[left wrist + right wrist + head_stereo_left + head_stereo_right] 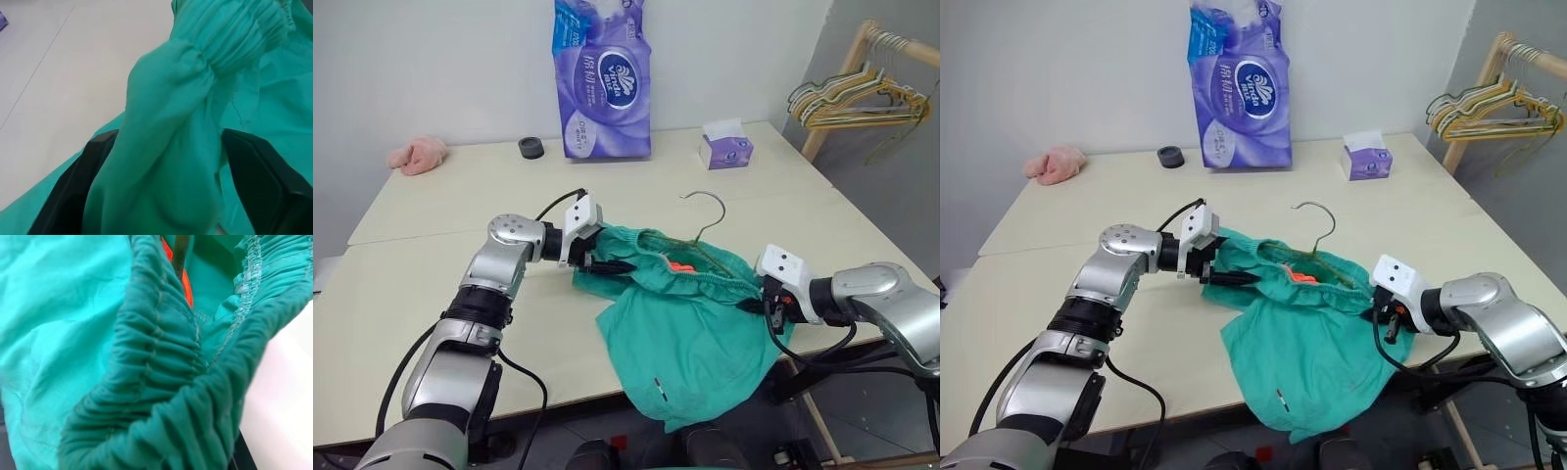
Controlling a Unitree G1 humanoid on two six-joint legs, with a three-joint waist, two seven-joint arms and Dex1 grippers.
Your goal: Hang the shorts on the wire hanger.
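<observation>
You see pale smooth table [431, 211], white wall behind. Soft teal shorts [690, 338] lie at front edge, one leg hanging over. Thin wire hanger [705, 217] sits inside gathered waistband. Left gripper [612, 264] fingers apart around bunched fabric. Right gripper [766, 308] clamped on waistband.

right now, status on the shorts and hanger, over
Left pincer open at waistband. Right pincer shut on shorts. Wire hanger partly inside waistband, hook out. Nothing in the way.
</observation>
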